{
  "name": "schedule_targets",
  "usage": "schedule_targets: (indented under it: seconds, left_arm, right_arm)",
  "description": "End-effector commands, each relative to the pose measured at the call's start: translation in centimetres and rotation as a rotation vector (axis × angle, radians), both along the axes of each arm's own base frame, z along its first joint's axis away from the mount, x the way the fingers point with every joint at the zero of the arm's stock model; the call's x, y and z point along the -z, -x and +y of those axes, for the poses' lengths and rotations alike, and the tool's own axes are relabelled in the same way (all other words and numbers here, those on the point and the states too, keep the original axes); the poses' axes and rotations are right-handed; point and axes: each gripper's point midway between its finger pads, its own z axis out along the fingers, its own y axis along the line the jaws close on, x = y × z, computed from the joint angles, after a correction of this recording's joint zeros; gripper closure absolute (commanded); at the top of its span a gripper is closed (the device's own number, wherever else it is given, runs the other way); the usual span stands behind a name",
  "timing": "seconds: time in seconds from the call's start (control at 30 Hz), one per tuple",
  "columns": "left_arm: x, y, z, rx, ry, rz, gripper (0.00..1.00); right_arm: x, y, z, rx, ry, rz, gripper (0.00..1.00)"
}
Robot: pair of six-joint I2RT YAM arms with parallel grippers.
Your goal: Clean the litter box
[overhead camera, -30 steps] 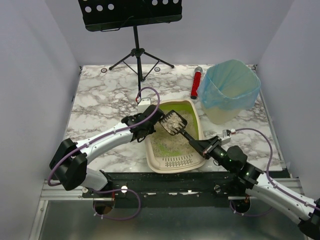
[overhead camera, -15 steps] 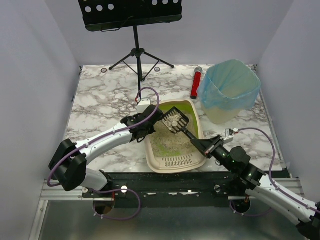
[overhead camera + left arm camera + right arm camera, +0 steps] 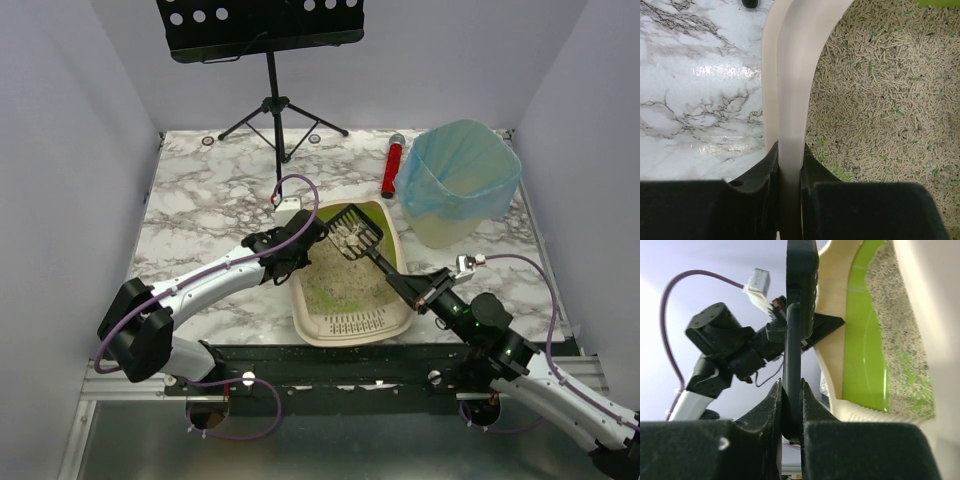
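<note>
The beige litter box (image 3: 335,325) with a lime-green inner rim and a slotted grille at its near end lies at the table's front middle, holding tan granules (image 3: 335,275). My left gripper (image 3: 296,252) is shut on the box's left rim (image 3: 790,100). My right gripper (image 3: 420,296) is shut on the handle (image 3: 791,370) of a black slotted scoop (image 3: 353,231). The scoop is raised above the box's far end with a clump of granules in it. The box's green inner wall (image 3: 865,340) shows in the right wrist view.
A bin lined with a translucent blue bag (image 3: 458,180) stands at the back right. A red cylinder (image 3: 392,166) lies to its left. A black music stand (image 3: 262,35) on a tripod stands at the back. White walls close in three sides.
My right gripper has drawn the loaded scoop up and toward the box's far right end, and the right arm has shifted right. The left gripper has kept hold of the rim.
</note>
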Motion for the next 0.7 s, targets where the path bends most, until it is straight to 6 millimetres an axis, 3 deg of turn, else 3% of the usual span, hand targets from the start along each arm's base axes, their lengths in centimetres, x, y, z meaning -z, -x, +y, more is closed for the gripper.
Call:
schedule_targets:
  seconds: [0.0,0.03,0.07,0.23,0.27,0.37,0.4,0.5,0.6,0.67]
  left_arm:
    - [-0.8,0.2,-3.1,0.049,0.156,0.012,1.00]
    - [-0.9,0.2,-3.1,0.050,0.158,0.012,1.00]
    - [-0.8,0.2,-3.1,0.049,0.156,0.014,1.00]
    - [-0.9,0.2,-3.1,0.047,0.156,0.011,1.00]
    - [-0.9,0.2,-3.1,0.047,0.156,0.011,1.00]
    - [-1.1,0.2,-3.0,0.048,0.159,0.007,1.00]
    - [-1.2,0.3,-3.0,0.048,0.160,0.006,1.00]
    - [-1.5,0.2,-2.9,0.046,0.168,-0.005,1.00]
    - [-1.6,0.3,-2.9,0.047,0.170,-0.008,1.00]
    - [-1.5,0.3,-2.8,0.045,0.165,-0.006,1.00]
  right_arm:
    - [0.5,0.0,-0.5,0.021,0.007,0.056,0.99]
    - [2.9,0.0,-0.3,0.021,-0.009,0.138,0.99]
    - [3.9,0.2,0.1,0.003,-0.020,0.168,0.99]
    - [4.1,0.6,1.1,-0.051,-0.055,0.154,0.99]
    - [2.4,0.5,1.2,-0.051,-0.060,0.126,0.99]
    - [-0.1,0.2,0.8,-0.033,-0.032,0.050,0.99]
    - [-2.2,0.2,0.7,-0.034,-0.045,0.012,0.99]
    - [-4.3,0.4,0.4,-0.029,-0.037,-0.035,0.99]
    - [-2.9,0.1,0.1,-0.007,-0.023,0.013,0.99]
    - [0.8,0.1,0.3,-0.007,-0.007,0.117,0.99]
